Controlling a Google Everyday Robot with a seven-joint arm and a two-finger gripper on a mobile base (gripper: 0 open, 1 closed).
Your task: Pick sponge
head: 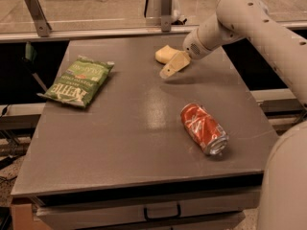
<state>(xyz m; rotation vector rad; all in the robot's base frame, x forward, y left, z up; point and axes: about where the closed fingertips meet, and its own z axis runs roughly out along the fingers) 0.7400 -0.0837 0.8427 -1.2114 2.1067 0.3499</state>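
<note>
The sponge (pixel 163 53) is a small pale yellow foam block lying at the far middle of the grey table (pixel 134 138). My gripper (pixel 169 70) is cream coloured and reaches in from the right on the white arm (pixel 249 23). It hangs low over the table, right next to the sponge on its near right side and partly overlapping it in view. Whether it touches the sponge cannot be told.
A crushed red soda can (pixel 203 128) lies on its side at the right middle of the table. A green chip bag (pixel 79 81) lies flat at the left. A metal rail (pixel 96 27) runs along the table's far edge. The arm's lower body (pixel 288 181) fills the lower right.
</note>
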